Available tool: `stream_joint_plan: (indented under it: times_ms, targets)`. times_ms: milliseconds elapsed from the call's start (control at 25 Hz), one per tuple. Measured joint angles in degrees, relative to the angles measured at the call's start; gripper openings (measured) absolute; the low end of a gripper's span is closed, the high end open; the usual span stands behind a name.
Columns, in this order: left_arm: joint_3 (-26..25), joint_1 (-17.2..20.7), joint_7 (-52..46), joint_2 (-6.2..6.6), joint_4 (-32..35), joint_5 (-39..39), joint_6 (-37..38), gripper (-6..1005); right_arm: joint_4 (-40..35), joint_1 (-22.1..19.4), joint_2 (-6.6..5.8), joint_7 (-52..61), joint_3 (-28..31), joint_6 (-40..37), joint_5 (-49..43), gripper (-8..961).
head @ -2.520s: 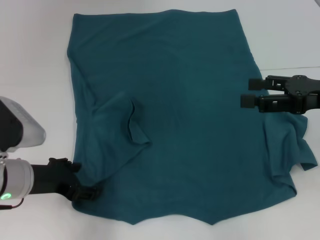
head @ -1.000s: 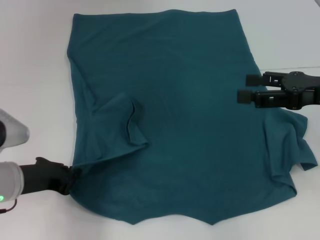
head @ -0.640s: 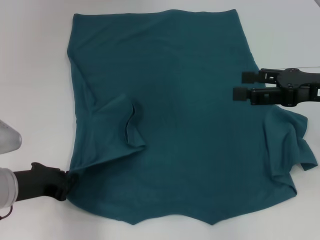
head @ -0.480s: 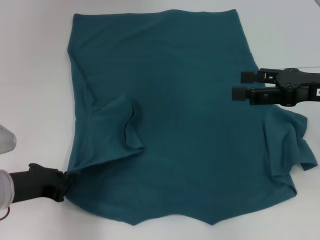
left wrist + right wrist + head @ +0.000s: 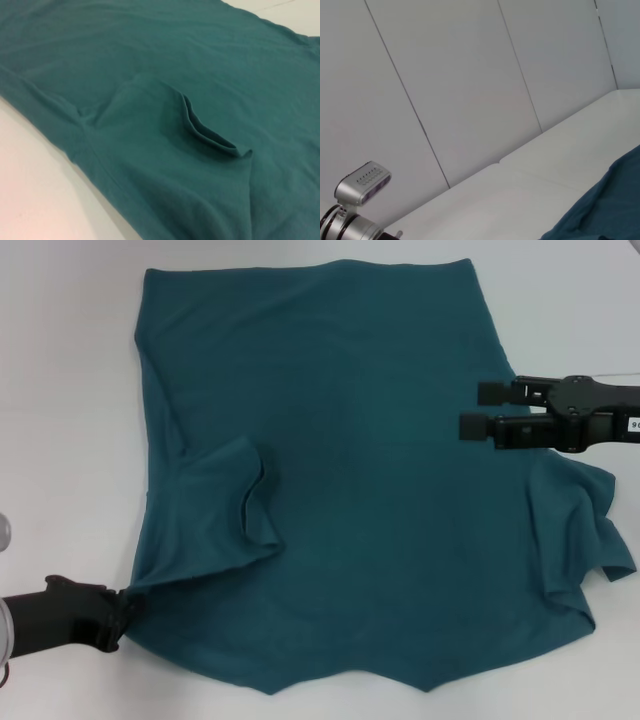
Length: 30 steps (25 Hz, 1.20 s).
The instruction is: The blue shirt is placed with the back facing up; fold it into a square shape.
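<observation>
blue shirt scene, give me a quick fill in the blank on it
1. The blue shirt lies spread on a ___ table.
2. The left tool pinches the shirt's near-left ___.
3. The right tool hovers over the shirt with its fingers ___.

Missing words: white; corner; open

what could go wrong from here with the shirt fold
The left claw pinches only the near-left edge of the blue shirt, where the cloth is drawn to a taut point; that thin bite could slip free. The left sleeve lies bunched on the body, so folding over it may trap a lump. The right claw hovers open above the right edge; a one-sided pull may skew the shirt on the table.
</observation>
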Motion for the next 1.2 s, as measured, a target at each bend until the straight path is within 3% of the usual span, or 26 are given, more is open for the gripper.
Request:
stream_joint_plan:
  times_ms: [560,920,1200]
  targets:
    - [-1.17,0.74,1.02,0.00,-1.81,-0.15,-0.01,34,0.00,0.16,0.20,-0.02,-0.05,0.68,0.00,941]
    - [-5.44,0.36,0.42,0.00,-2.58,-0.61,2.22,44,0.00,0.43,0.29,-0.07,-0.18,0.67,0.00,942]
    - [-8.20,0.40,0.21,0.00,-2.63,-1.88,4.74,237,0.00,0.40,0.30,-0.07,-0.18,0.69,0.00,942]
